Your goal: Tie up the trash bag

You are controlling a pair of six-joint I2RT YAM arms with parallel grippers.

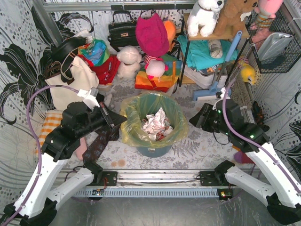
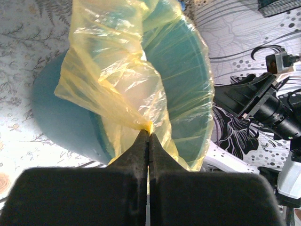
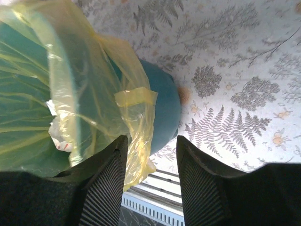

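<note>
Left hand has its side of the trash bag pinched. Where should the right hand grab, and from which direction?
I'd go for the loose flap of the trash bag draped outside the teal bin on that side. It hangs free as a narrow folded strip, just ahead of the open right hand, so come in from outside the bin, straddle it, and pinch below the fold.

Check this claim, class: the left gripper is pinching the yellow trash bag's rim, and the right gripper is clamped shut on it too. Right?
Wrong on one point: the right gripper stands open, as the right wrist view shows. The left gripper does pinch the rim of the trash bag.
</note>
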